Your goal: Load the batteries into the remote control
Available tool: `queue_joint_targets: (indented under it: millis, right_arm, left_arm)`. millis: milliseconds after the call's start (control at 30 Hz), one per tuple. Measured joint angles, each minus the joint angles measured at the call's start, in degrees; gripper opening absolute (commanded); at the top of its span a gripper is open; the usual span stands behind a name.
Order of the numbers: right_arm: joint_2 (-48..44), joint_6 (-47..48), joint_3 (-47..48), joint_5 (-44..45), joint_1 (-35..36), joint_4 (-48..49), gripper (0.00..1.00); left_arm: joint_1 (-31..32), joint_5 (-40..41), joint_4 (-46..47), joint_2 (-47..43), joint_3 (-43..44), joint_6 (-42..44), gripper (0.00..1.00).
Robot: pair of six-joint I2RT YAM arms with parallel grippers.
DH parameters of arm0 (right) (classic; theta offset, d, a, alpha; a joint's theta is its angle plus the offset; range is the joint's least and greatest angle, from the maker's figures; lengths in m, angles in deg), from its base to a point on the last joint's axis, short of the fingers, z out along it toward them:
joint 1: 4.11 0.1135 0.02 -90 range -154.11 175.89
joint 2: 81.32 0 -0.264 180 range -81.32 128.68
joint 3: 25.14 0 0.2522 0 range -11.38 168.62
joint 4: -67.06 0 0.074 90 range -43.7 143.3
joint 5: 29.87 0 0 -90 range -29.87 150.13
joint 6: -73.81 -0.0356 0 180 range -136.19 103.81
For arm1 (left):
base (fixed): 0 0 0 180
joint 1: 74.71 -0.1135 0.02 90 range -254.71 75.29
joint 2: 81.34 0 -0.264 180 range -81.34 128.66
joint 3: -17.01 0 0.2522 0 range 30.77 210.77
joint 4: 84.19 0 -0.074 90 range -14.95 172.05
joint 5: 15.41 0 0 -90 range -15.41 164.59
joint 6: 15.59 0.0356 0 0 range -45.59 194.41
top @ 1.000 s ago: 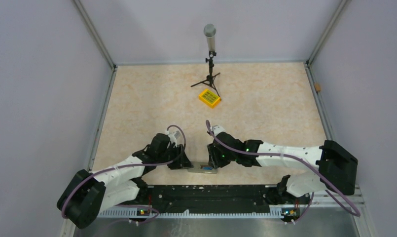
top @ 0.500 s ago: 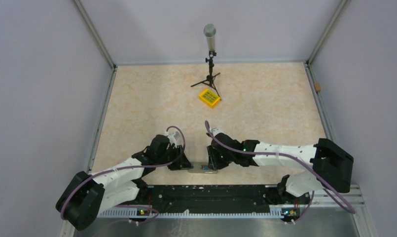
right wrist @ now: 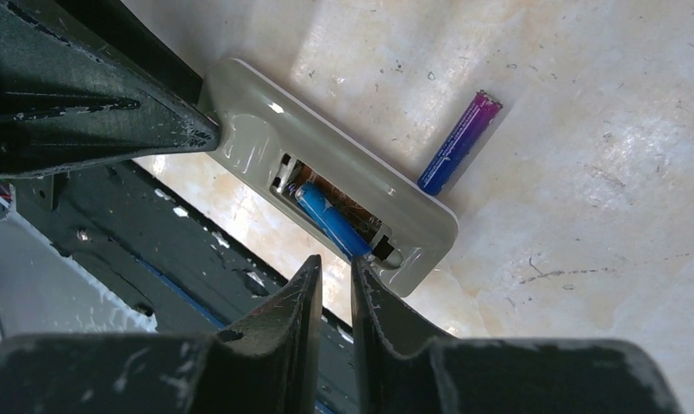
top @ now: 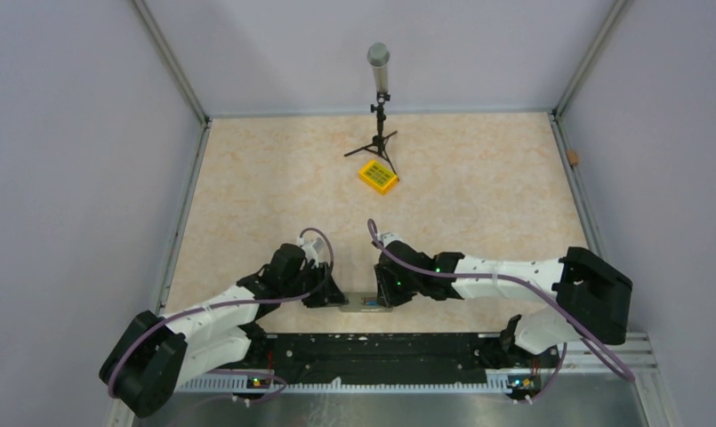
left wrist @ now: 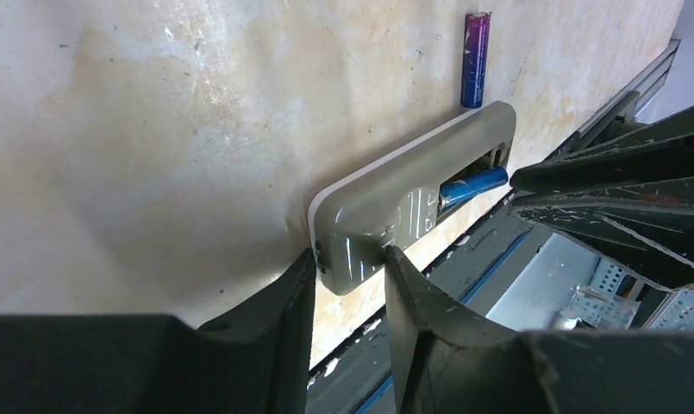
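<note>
The remote control (left wrist: 412,185) lies back-up near the table's front edge, its battery compartment uncovered. My left gripper (left wrist: 350,259) is shut on the remote's near end, one finger on each long side. One blue battery (right wrist: 326,220) rests slanted in the compartment, its end poking out toward my right gripper (right wrist: 334,260). That gripper's jaws stand a narrow gap apart, with their tips right at the battery's end. A second battery (right wrist: 459,142), blue and purple, lies loose on the table just beyond the remote. From above, the remote (top: 367,302) sits between both grippers.
A yellow box with green keys (top: 378,176) lies at mid-table, in front of a small tripod stand (top: 381,98) at the back. The black base rail (top: 372,347) runs just in front of the remote. Walls enclose the table on three sides.
The right gripper's jaws have narrowed markedly and the right arm has edged slightly left toward the remote. The left gripper has tightened a little on the remote's end.
</note>
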Motion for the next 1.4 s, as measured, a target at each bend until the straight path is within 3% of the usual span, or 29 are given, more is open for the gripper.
queue_joint_targets:
  millis: [1033, 1400]
  right_arm:
    - [3.30, -0.48, 0.02, -2.34, 0.02, 1.46, 0.14]
    - [0.11, -0.09, 0.04, 0.42, 0.00, -2.25, 0.29]
  left_arm:
    - [0.39, -0.02, -0.15, 0.00, -0.02, -0.07, 0.35]
    - [0.44, -0.02, -0.15, 0.00, -0.02, -0.07, 0.35]
